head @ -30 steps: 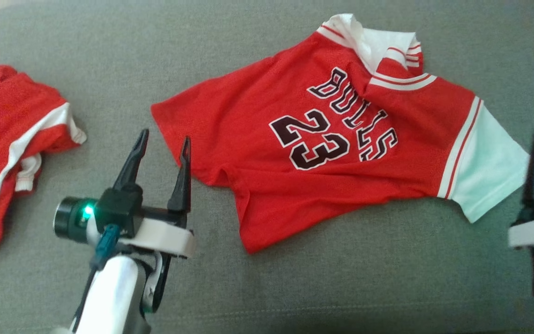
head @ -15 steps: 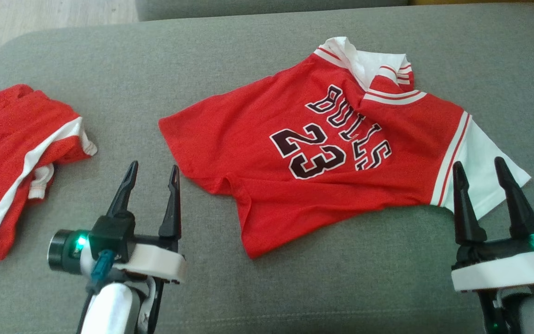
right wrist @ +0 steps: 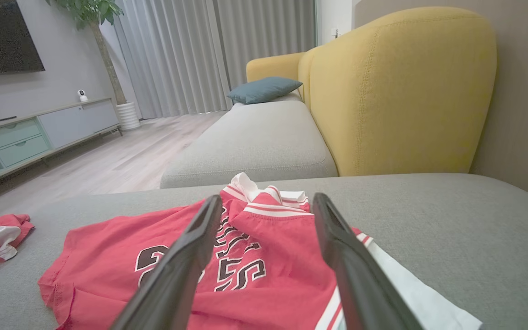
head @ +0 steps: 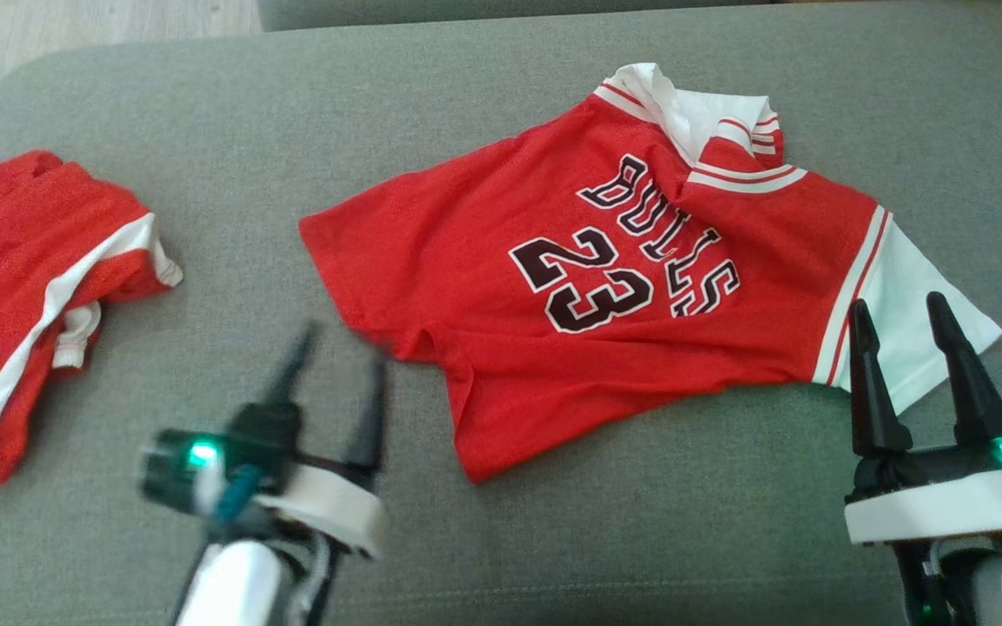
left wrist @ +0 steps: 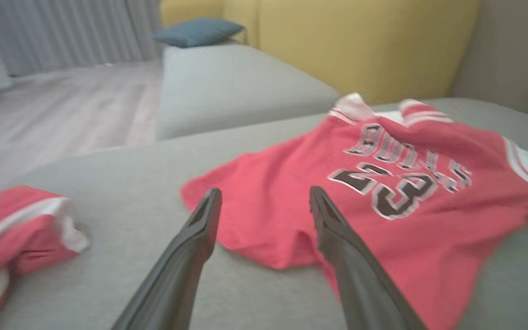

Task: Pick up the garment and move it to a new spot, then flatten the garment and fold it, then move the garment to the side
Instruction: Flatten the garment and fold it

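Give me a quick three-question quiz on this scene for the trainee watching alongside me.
1. True or false: the left end effector is shut on the jersey.
2. Which number is printed on the jersey? A) 32 B) 23 C) 13
3. Fill in: the sleeve nearest the right end effector is ___ in colour.
Key: 1 false; 2 B; 3 white.
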Tool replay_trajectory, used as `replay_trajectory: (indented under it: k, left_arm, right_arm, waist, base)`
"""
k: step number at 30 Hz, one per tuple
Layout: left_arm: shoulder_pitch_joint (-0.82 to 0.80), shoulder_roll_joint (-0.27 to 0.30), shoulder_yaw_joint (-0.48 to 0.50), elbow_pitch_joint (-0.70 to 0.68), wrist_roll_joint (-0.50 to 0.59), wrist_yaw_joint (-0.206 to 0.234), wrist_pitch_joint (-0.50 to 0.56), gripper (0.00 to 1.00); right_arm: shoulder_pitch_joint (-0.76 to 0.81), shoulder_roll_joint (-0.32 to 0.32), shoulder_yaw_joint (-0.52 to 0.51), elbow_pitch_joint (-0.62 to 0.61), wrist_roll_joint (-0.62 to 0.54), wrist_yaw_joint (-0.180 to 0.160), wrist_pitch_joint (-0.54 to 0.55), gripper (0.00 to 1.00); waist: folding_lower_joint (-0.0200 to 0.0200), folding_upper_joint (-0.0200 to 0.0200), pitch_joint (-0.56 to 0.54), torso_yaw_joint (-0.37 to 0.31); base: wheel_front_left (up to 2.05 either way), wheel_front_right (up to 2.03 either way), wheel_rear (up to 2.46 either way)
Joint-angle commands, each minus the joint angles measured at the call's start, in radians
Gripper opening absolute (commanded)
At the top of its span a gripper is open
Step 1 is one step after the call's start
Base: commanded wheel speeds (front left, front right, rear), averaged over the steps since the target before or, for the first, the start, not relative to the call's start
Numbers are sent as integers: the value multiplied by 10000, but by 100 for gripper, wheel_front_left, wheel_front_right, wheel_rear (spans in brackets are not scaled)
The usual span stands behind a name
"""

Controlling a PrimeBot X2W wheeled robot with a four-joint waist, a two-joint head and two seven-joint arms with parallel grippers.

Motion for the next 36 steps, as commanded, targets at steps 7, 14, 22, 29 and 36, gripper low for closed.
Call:
replay_trajectory:
  k: [7, 14, 22, 29, 36]
  left_arm:
    - [240, -346, -905, -196, -852, -924, 1976, 100]
    - [352, -619, -1296, 312, -1539, -972, 3156, 100]
    - [156, -712, -1398, 731, -1971, -980, 3396, 100]
    - [-18, -704, -1523, 893, -1989, -987, 3318, 53]
    - [-160, -622, -1622, 811, -1904, -1042, 3129, 0]
  right_arm:
    - [-199, -49, 166, -257, 116, 39, 137, 100]
    - [-400, -50, 179, -221, 167, 39, 140, 100]
    - [-453, -70, 97, -121, 252, 39, 147, 100]
    - [-478, -106, -81, -51, 264, 39, 318, 100]
    - [-466, -161, -261, 135, 277, 39, 579, 100]
  waist:
    - [0, -1, 232, -8]
    - [0, -1, 604, -162]
    - [0, -1, 781, -299]
    - [0, -1, 861, -346]
    - [0, -1, 939, -324]
  base:
    - [0, 0, 0]
    - [0, 0, 0]
    - [0, 0, 0]
    - [0, 0, 0]
    - [0, 0, 0]
